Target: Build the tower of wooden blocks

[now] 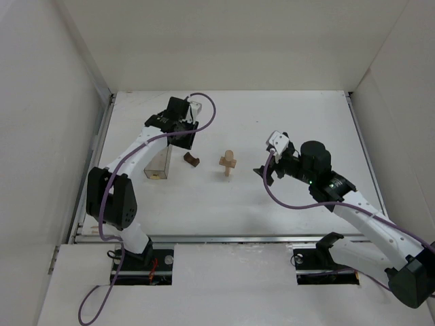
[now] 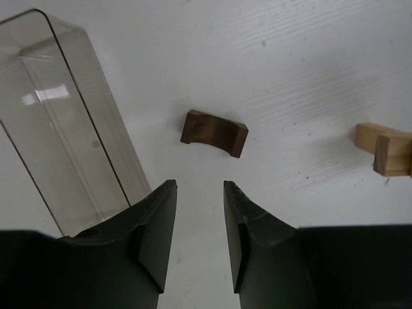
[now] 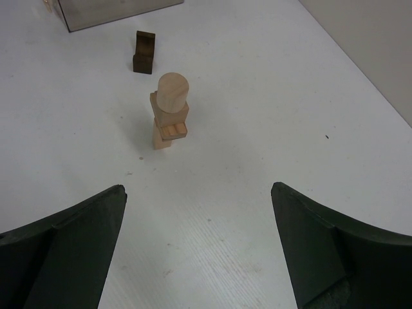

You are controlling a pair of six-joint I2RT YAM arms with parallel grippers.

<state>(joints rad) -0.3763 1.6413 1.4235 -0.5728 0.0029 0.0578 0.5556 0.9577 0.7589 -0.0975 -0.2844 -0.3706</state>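
Looks like the grab-the-arch step. The left gripper (image 2: pixel 199 187) hangs just short of the dark arch block (image 2: pixel 214 132) lying on the desk (image 1: pixel 285 115), jaws narrowly apart and holding nothing. I reckon it should widen, then drop over it. The pale tower (image 3: pixel 170 119) stands mid-desk, and the right gripper (image 3: pixel 198 188) gapes wide, empty.

Pale tower (image 3: pixel 170 116) (dark arch (image 3: pixel 143 51) to its left)
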